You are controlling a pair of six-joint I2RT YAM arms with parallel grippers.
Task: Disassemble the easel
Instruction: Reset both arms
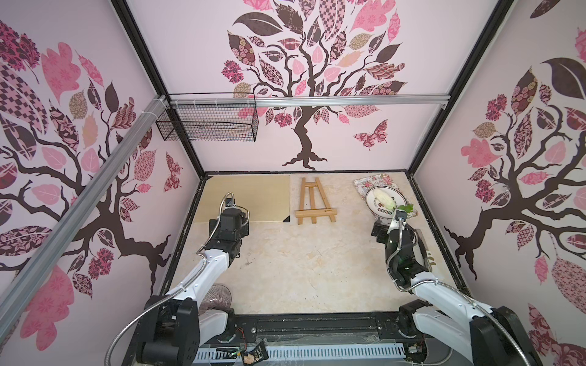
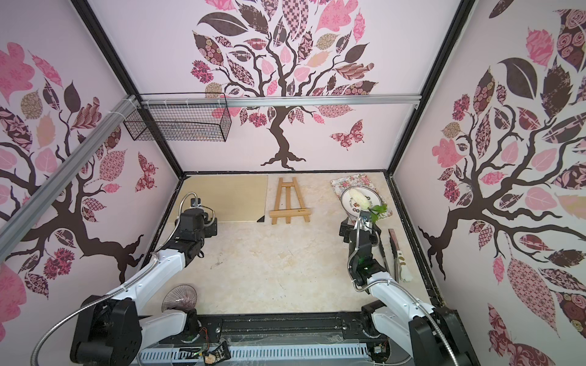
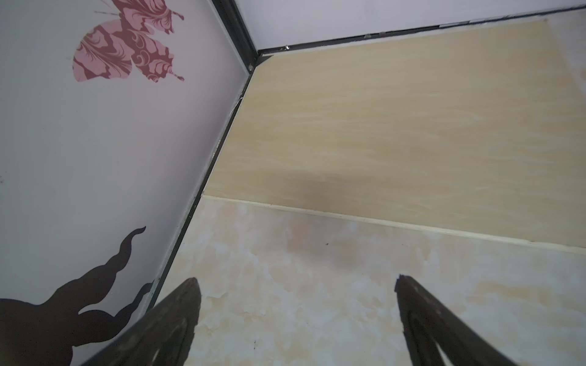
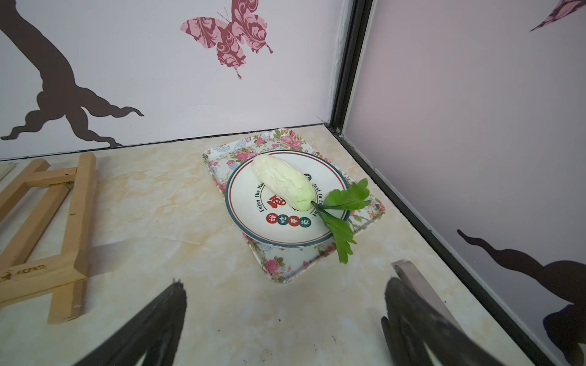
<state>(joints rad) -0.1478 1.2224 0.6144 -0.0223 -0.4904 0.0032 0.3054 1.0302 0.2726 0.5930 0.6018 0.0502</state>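
Well, we see easel (image 1: 314,202) flat at table (image 1: 301,269) rear, between board (image 1: 269,196) and flowered tray (image 1: 361,183) bearing plate (image 4: 244,228). Arms reach forward either side, short of it; left gripper (image 3: 296,280), right gripper (image 4: 285,282) spread wide, holding nothing.

The left gripper (image 3: 296,282) and right gripper (image 4: 285,283) gape wide, seemingly empty.

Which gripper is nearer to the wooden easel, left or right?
Right. The right gripper is well to the right of the easel, near the plate. The left gripper is farther off, with most of the plywood board between.
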